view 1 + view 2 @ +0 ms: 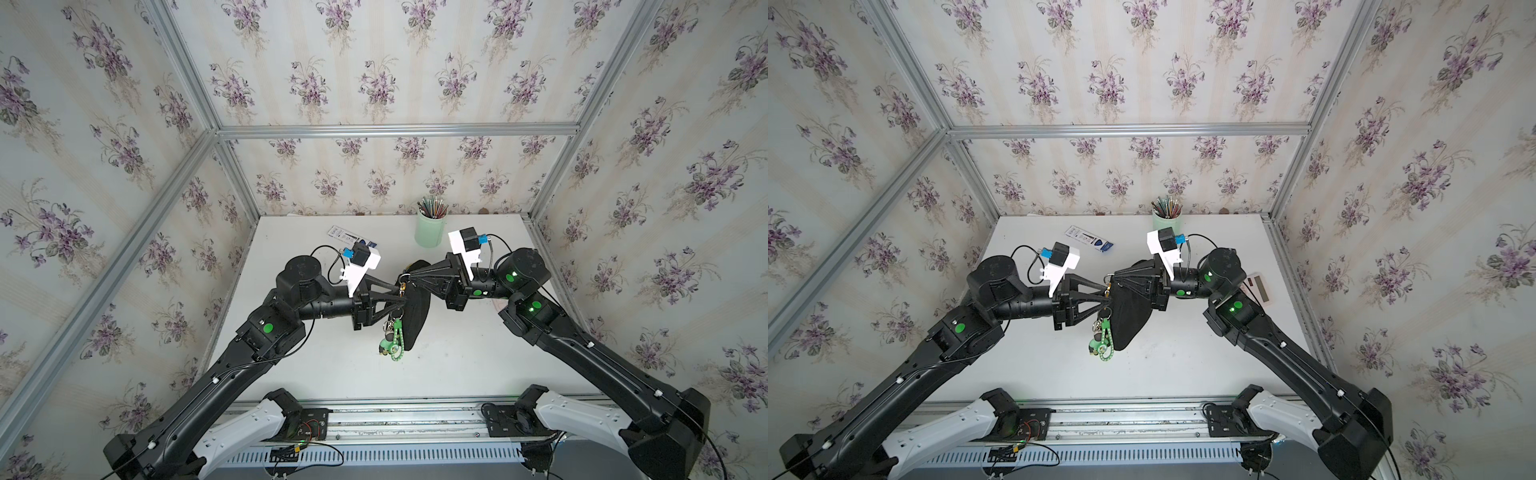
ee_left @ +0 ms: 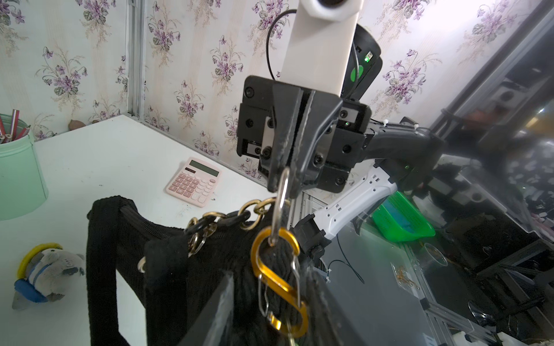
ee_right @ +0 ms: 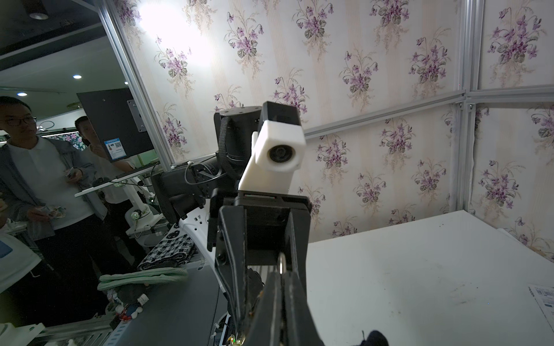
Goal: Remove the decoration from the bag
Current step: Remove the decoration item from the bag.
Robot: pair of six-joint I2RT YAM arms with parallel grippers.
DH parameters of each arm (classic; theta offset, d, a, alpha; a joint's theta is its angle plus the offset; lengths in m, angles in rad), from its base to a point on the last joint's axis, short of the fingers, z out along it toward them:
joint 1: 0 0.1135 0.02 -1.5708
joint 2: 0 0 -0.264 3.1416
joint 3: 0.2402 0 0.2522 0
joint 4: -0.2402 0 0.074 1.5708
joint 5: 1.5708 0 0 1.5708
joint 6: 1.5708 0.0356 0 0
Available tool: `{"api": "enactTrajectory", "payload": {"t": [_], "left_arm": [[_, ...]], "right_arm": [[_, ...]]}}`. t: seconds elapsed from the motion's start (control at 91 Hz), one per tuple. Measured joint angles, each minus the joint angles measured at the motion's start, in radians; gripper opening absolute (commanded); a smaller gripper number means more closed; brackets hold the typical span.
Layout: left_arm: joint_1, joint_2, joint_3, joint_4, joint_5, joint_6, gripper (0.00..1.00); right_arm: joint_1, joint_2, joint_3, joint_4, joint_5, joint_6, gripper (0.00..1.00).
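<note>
Both top views look from high above the front edge of the desk (image 1: 457, 365), down and toward the back wall. They are far enough off to take in the whole desk and both arms, and they differ only by a slight sideways shift.

The left wrist camera sits close behind the left pincer (image 1: 399, 297). It faces the right pincer (image 2: 284, 187) nearly end-on, with the pink calculator (image 2: 194, 178) and the green cup (image 2: 18, 179) on the desk behind.

The right wrist camera looks along its own pincer, very near, at the left pincer and the white camera housing (image 3: 278, 146) above it.

The bag (image 2: 168, 269) hanging between the pincers shows in both top views and the left wrist view. A top view also catches the calculator (image 1: 1259, 286).
</note>
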Motion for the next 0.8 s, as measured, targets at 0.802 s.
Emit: {"api": "enactTrajectory", "payload": {"t": [0.802], "left_arm": [[0.028, 0.028, -0.048, 0.147, 0.106, -0.116, 0.47]], "right_arm": [[-0.017, -0.002, -0.035, 0.098, -0.042, 0.055, 0.0]]}}
